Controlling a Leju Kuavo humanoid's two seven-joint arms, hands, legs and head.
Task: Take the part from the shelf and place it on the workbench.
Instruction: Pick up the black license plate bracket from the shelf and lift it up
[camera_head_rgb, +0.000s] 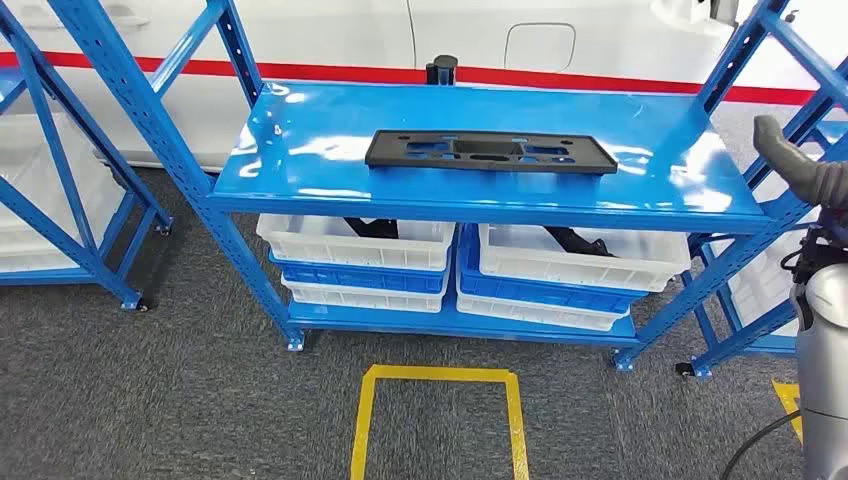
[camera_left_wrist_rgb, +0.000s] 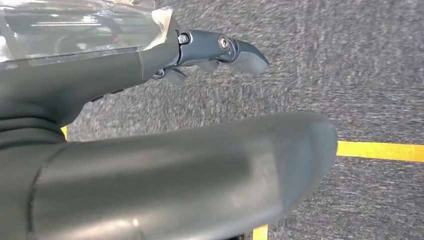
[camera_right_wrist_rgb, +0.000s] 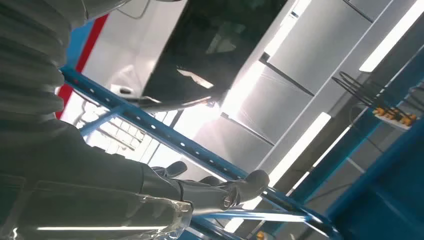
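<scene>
The right robot hand (camera_head_rgb: 800, 160) enters at the right edge of the head view, raised beside the blue upright of the shelf; its dark fingers (camera_right_wrist_rgb: 235, 187) reach out straight against a blue perforated beam in the right wrist view, holding nothing, loosely spread. The left robot hand (camera_left_wrist_rgb: 150, 150) hangs over the grey carpet (camera_left_wrist_rgb: 350, 75), its thick thumb across the lower half of the left wrist view and its darker fingers (camera_left_wrist_rgb: 235, 50) extended and apart in the upper middle, empty. A yellow tape line (camera_left_wrist_rgb: 380, 151) runs on the carpet just past the thumb tip.

The part (camera_head_rgb: 490, 151), a flat black rectangular plate with cut-outs, lies on the glossy blue top board of the shelf (camera_head_rgb: 300, 190) in the upper centre of the head view, well apart from both hands. Beneath that board, in the middle of the frame, stand stacked white bins (camera_head_rgb: 355, 245) with blue bins (camera_head_rgb: 540, 290) between them, dark pieces showing inside the upper ones. A yellow taped square (camera_head_rgb: 440, 375) marks the carpet at lower centre. A white panel with a red stripe (camera_head_rgb: 600, 77) runs along the top behind the shelf.
</scene>
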